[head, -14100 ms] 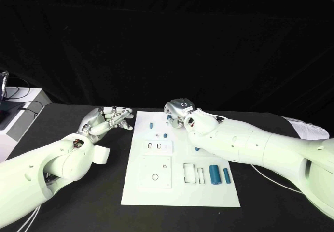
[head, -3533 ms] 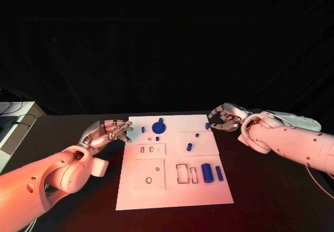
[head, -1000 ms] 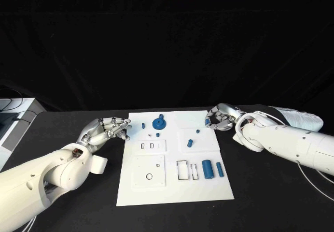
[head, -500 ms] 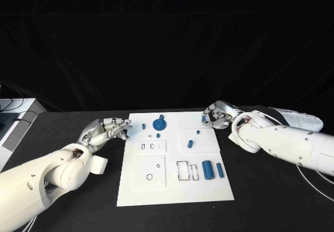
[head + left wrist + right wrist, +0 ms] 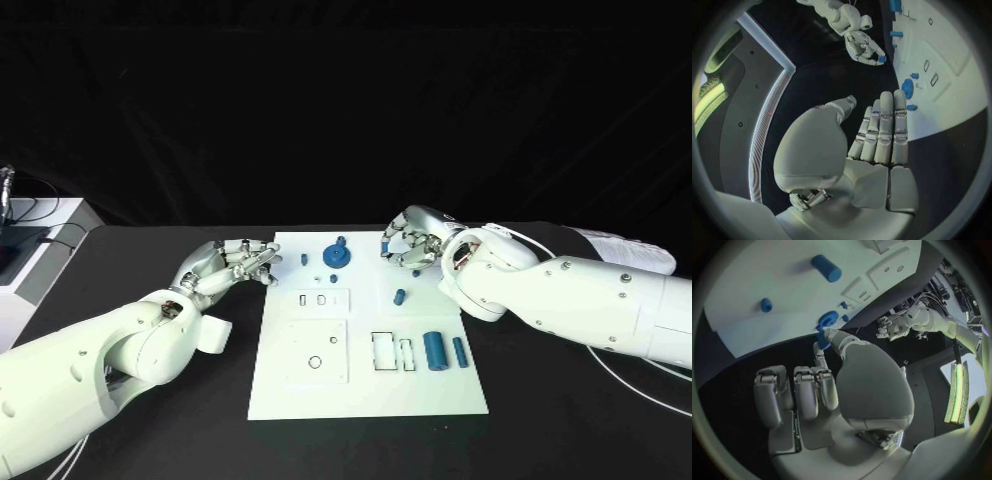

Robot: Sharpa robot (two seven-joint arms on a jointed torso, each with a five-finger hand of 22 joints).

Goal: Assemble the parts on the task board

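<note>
The white task board [image 5: 361,390] lies mid-table. On it are a blue gear-like disc [image 5: 336,254], a small peg [image 5: 304,259], another peg [image 5: 400,296] and two blue cylinders [image 5: 434,351] near its right side. My right hand [image 5: 411,240] hovers over the board's far part, right of the disc, and pinches a small blue part [image 5: 822,342] between thumb and a finger; the left wrist view shows that part [image 5: 881,59] at its fingertips. My left hand [image 5: 238,262] holds nothing, fingers spread, just off the board's left edge [image 5: 954,75].
The board has rectangular slots [image 5: 315,299], a square inset with a hole [image 5: 315,352] and narrow frames [image 5: 389,352] beside the cylinders. A white box [image 5: 36,255] stands at the table's left edge. A cable [image 5: 635,395] runs along the right.
My right hand has moved left from beside the board's right edge to above its far part, carrying the small blue part. The left hand has stayed in place.
</note>
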